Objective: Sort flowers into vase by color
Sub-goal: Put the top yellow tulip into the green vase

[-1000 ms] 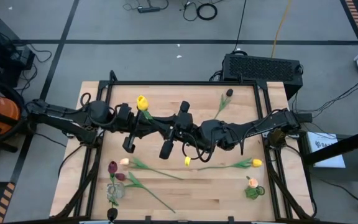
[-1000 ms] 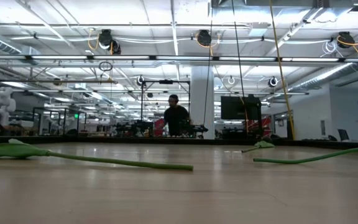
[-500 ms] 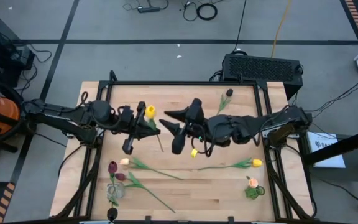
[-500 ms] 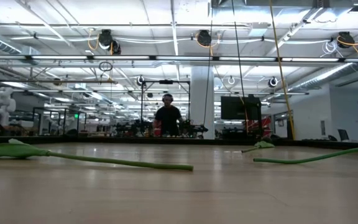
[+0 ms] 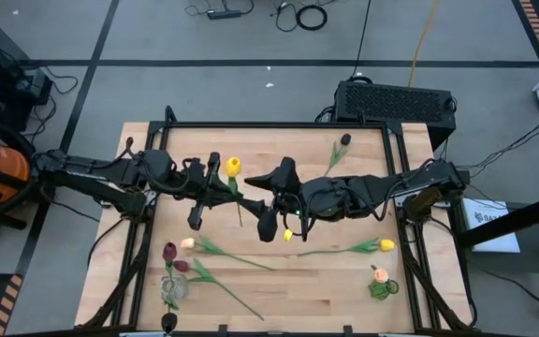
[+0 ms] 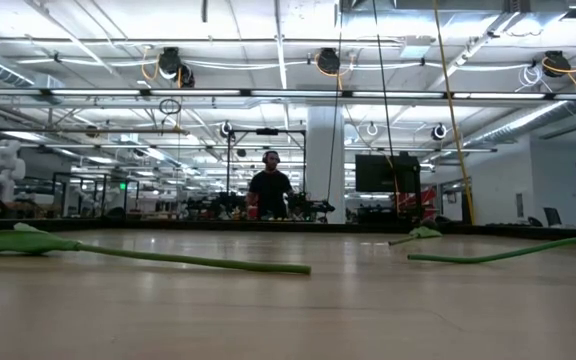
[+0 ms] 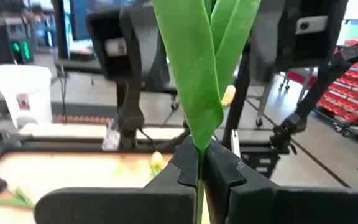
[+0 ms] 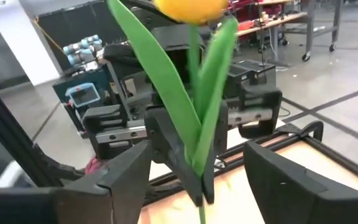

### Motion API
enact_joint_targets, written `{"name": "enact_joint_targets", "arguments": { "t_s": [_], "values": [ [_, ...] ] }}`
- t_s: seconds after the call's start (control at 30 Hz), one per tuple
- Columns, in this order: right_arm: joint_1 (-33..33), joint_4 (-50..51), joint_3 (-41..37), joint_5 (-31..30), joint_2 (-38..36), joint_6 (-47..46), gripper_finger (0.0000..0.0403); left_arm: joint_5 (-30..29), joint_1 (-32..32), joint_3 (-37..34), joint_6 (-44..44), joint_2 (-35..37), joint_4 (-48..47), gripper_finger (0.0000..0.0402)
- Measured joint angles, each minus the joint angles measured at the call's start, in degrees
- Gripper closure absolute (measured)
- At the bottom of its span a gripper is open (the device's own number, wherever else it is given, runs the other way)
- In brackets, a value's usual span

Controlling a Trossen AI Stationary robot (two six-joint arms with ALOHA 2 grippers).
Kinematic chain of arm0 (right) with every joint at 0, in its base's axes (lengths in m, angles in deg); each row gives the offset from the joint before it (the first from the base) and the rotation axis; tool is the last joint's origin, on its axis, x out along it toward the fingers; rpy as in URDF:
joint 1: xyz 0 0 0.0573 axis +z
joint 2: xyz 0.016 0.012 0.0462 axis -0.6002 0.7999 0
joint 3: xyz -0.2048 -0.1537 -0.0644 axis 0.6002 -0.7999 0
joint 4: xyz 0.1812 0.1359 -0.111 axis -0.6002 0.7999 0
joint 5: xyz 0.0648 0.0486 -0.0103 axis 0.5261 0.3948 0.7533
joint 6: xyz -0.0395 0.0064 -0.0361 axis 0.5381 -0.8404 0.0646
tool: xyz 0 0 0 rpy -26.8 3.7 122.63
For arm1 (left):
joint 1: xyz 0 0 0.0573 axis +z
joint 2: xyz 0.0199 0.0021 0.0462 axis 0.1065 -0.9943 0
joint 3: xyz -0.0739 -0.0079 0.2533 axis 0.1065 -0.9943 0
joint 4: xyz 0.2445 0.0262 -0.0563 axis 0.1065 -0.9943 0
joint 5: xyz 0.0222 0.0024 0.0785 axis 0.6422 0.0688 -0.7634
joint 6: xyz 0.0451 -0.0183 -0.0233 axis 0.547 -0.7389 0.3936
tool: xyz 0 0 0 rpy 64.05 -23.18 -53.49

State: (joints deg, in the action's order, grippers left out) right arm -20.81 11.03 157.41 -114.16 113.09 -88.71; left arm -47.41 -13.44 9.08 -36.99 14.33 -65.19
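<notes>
Released by right gripper, yellow tulip stays in left gripper.

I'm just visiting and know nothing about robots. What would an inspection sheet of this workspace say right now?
Surface: wooden table, black-framed.
Job's things: yellow tulip held mid-air; more tulips lying on the table; dark red tulips by a vase; peach tulip.
Clutter: nothing seen.
Grippers: left gripper shut on the yellow tulip's stem; right gripper open, facing it.
Cables: loose on the floor.
Surroundings: black box; a person far behind.
</notes>
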Motion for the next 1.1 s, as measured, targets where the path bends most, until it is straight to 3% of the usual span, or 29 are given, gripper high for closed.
{"name": "enact_joint_targets", "arguments": {
  "t_s": [0.2,0.83,0.97,1.1],
  "values": [
    [-0.7,0.9,0.0,0.0,0.8,1.9,0.0151,2.0,0.3,0.0,-0.3,0.0,-7.0,0.0396],
    [-3.4,3.8,0.0,3.4,2.5,3.1,0.0155,2.0,0.3,0.0,-0.2,0.0,-15.1,0.0396],
    [-3.8,4.6,0.0,4.9,3.9,2.6,0.0187,2.0,0.3,0.0,-0.2,0.0,-15.0,0.0395],
    [-4.0,4.5,0.0,4.8,5.1,6.1,0.0261,1.7,0.4,-0.1,-0.2,-0.4,-15.2,0.0394]
  ]
}}
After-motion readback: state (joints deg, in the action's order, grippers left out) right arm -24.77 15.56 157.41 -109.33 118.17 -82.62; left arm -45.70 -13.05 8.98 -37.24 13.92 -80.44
